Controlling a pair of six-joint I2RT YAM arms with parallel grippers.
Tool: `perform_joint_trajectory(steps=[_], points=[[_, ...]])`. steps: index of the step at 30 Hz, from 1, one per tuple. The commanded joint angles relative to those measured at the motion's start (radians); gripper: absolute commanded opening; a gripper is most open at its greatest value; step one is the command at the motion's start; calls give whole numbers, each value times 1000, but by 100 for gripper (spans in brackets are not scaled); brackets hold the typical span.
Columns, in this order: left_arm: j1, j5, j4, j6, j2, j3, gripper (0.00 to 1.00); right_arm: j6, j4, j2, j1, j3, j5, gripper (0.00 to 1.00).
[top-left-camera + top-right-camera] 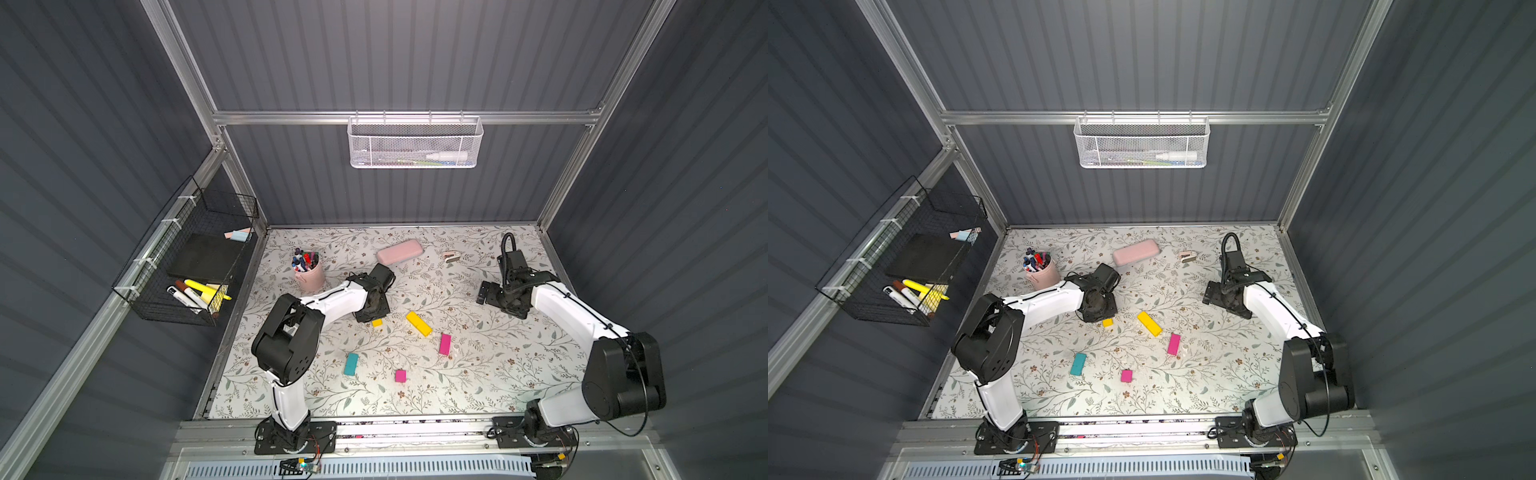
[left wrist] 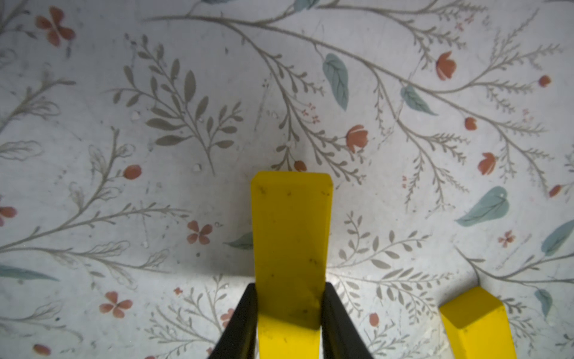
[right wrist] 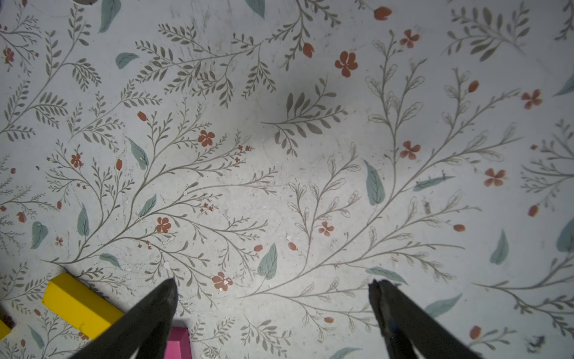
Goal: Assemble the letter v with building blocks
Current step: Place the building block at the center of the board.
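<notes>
Teal block (image 1: pixel 351 364): flat on the surface (image 1: pixel 498 374), lower centre.
Left tool (image 2: pixel 289 290): clenched on one yellow block (image 2: pixel 290 223), mid-frame.
Short magenta block (image 1: pixel 400 375): lower centre, right of teal.
Second yellow block (image 1: pixel 419 323): right of the held one, apart.
Long magenta block (image 1: pixel 445 344): near it, lower right.
Right tool (image 3: pixel 273 289): released, empty, centre right.

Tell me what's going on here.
A two-armed robot is building a V from coloured blocks. The left gripper is shut on one yellow block near the middle of the floral mat. The second yellow block, the long magenta block, the teal block and the short magenta block lie scattered and apart, so no V is formed yet. The right gripper is open and empty, over bare mat.
</notes>
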Motion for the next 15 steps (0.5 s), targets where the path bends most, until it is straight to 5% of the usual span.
perform_joint_trajectory(steps=[1,15], points=[[9,29,19,-49,-19,-18,11,-11,-22,17,11,24,-4,99],[15,38,-3,-43,17,-5,17,-10,-19,43,25,41,-13,99]])
